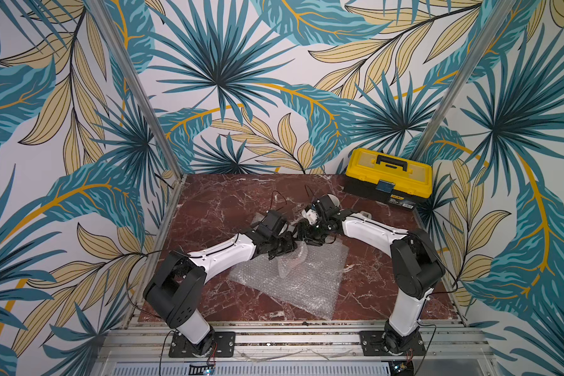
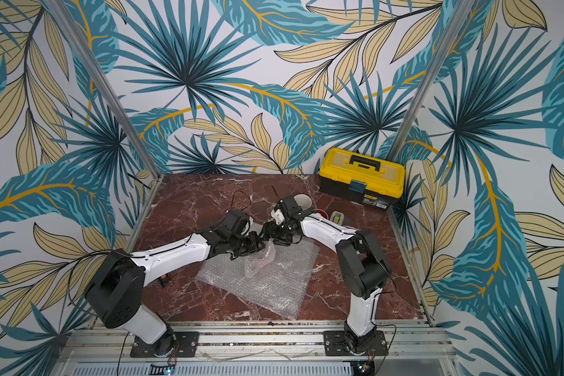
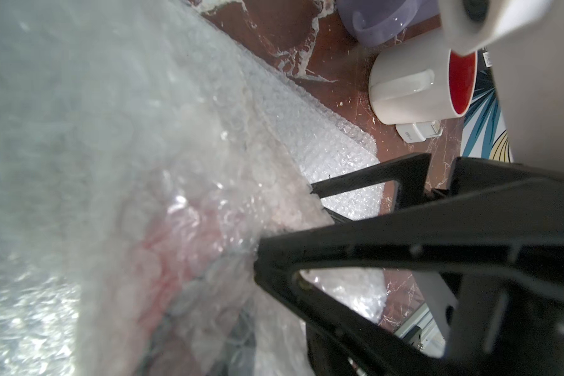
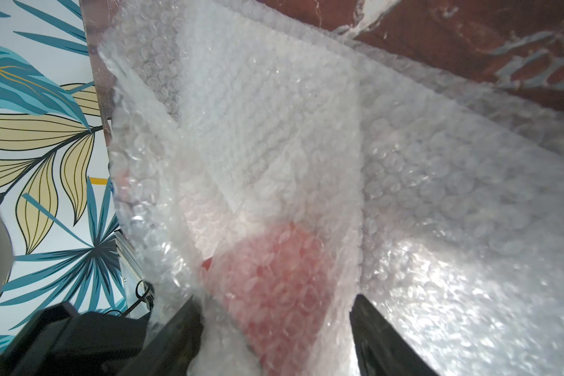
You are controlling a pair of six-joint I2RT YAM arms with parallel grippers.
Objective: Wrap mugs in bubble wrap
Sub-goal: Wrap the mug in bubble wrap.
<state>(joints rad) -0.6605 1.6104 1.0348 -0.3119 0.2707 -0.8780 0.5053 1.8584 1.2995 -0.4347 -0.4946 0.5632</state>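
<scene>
Bubble wrap (image 4: 274,114) crowds both my wrist cameras, a big crinkled flap raised above the rest of the sheet, which lies flat on the table (image 1: 228,201). Through it glows the red mug (image 4: 275,260), bundled at the far edge of that sheet, right where my two grippers meet. Whether it rests on the table or hangs in my hold I cannot tell. My left gripper (image 3: 284,224) is clenched on a fold of the bubble wrap, with red showing through just beside the fingertips. My right gripper (image 4: 274,302) stands wide, one jaw either side of the padded mug. I cannot tell whether it squeezes the bundle or merely straddles it.

The worst risk, I judge, is that my left pinch has only a thin edge of slick plastic. A tug could pull it free and the flap would spring open. Next, a padded round mug can squirt out of wide jaws if I close off-centre. My wrists are close together, so a careless twist could knock them. Nearby stand the white mug (image 3: 414,88) and the lavender mug (image 3: 381,19), which a swinging arm might topple, and the little tape dispenser (image 2: 337,217).
</scene>
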